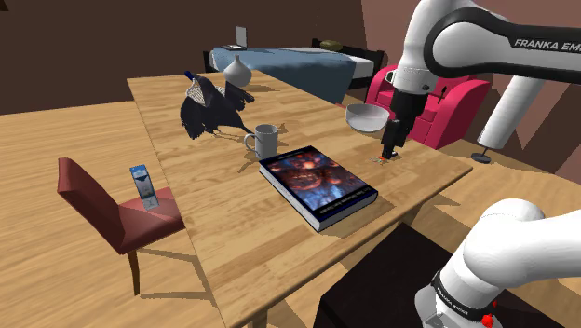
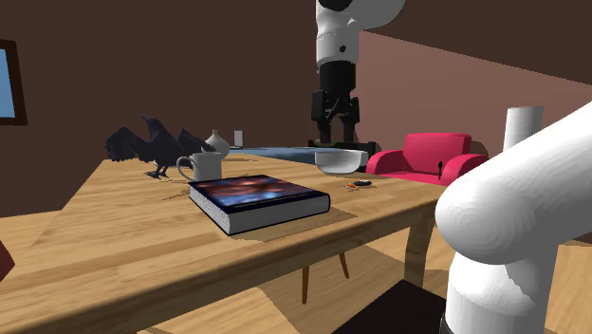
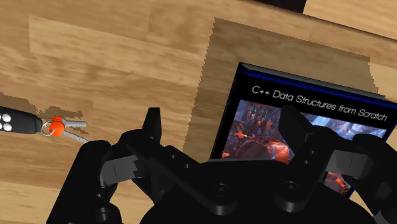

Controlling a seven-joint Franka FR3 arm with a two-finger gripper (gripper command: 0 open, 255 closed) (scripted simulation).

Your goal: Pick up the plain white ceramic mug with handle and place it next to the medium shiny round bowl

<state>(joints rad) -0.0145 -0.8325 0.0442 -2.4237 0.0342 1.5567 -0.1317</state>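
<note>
The white mug (image 1: 263,141) (image 2: 201,166) stands upright on the wooden table (image 1: 233,233), its handle toward the shoulder view's left, just beyond the book's far corner. The shiny round bowl (image 1: 367,116) (image 2: 340,158) sits farther toward the shoulder view's right. My black gripper (image 1: 392,142) (image 2: 334,119) (image 3: 222,127) hangs well above the table beside the bowl, over a key fob, well away from the mug. Its fingers (image 3: 153,124) stand apart with nothing between them.
A thick book (image 1: 317,184) (image 2: 258,199) (image 3: 305,127) lies between me and the mug. A key fob with an orange tag (image 1: 384,158) (image 3: 54,125) lies below the gripper. A dark bird figure (image 1: 212,107) and a vase (image 1: 237,71) stand behind the mug. A red chair (image 1: 112,210) adjoins the table.
</note>
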